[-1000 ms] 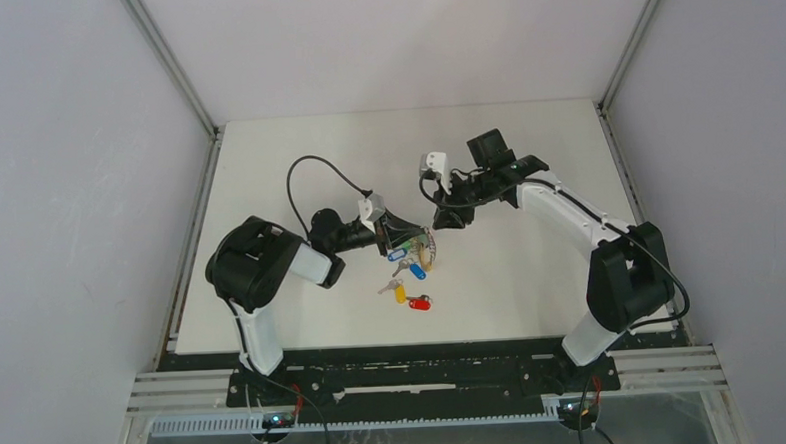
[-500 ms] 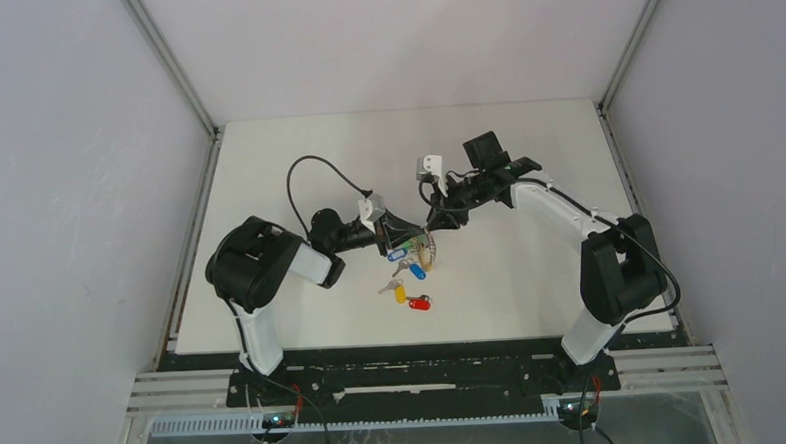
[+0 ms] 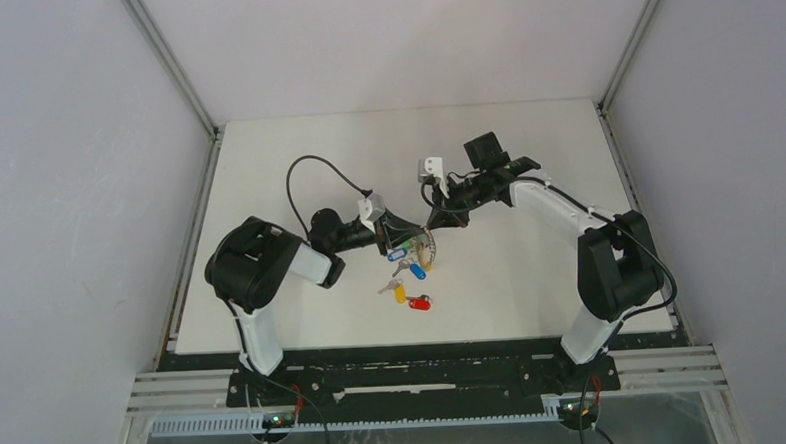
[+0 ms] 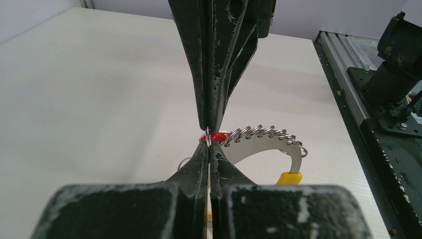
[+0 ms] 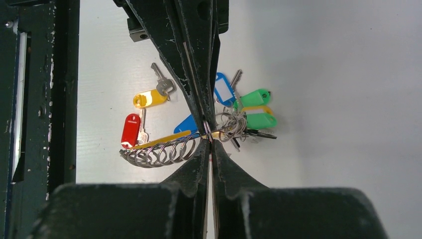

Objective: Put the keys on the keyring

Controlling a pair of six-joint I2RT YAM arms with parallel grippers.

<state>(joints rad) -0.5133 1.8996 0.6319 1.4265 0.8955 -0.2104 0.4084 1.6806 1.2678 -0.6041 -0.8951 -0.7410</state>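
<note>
Where the two arms meet, top view: keyring [image 3: 417, 249] is held above the table [image 3: 526, 156].
- Left gripper [image 3: 407, 238] meets the keyring from its left side, right gripper [image 3: 432, 223] from its far right side. Both tips are at the keyring.
- Jaw state can't be read from this height.
- Yellow key [image 3: 399, 293] and red key [image 3: 420, 303] lie loose on the near side of the keyring, apart from it, close to each other.

Left wrist view:
- Left gripper [image 4: 208, 141] is closed, jaws pressed together and pinching a thin wire loop of the keyring.
- Band [image 4: 268, 144], edged with a row of small rings, curves away right of the pinch and ends in a yellow tip.
- A red patch sits directly behind the pinch. Cannot tell what it belongs to.

Right wrist view:
- Right gripper [image 5: 208, 133] is closed, jaws clamped on the keyring where the ring cluster meets the band.
- Tags [image 5: 251, 107], blue and green, fan out right of the pinch. The band's row of rings trails off left.
- Yellow key and red key lie left of the keyring, flat on the table, neither threaded on.
- Red key's blade is close to the band's rings. Touching or not, cannot tell.
</note>
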